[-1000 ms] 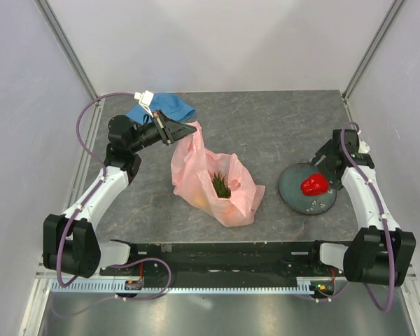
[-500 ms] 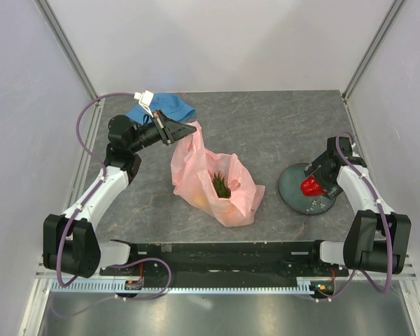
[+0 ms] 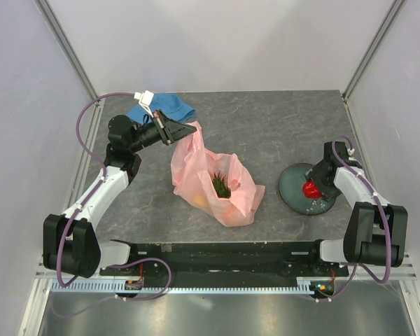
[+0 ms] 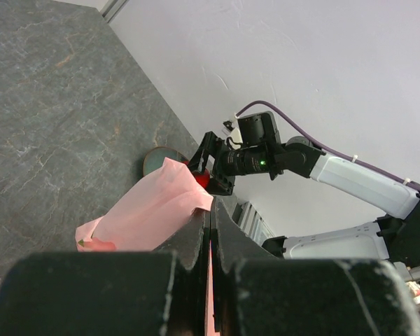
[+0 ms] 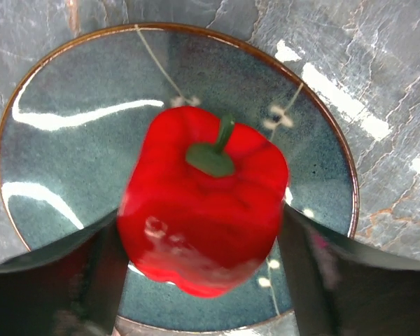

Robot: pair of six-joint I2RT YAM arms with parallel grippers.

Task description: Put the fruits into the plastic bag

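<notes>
The pink plastic bag (image 3: 196, 164) stands open on the table's middle-left; a pineapple's green crown (image 3: 220, 185) and yellow-orange fruit (image 3: 199, 201) show inside. My left gripper (image 3: 187, 129) is shut on the bag's upper handle and holds it up; the pink film (image 4: 147, 213) runs between its closed jaws (image 4: 210, 218). The shiny red fruit (image 3: 311, 187) with a green stem lies on the dark round plate (image 3: 290, 183) at the right. My right gripper (image 3: 315, 187) is down over it, open, one finger on each flank (image 5: 201, 222) of the red fruit (image 5: 196, 182).
A blue cloth hat (image 3: 164, 107) lies at the back left, behind the left gripper. The plate (image 5: 56, 154) sits near the table's right edge. White walls and metal posts enclose the table.
My right gripper has swung in from the plate's right side and come down over the red fruit. The left arm and the bag have not moved.
</notes>
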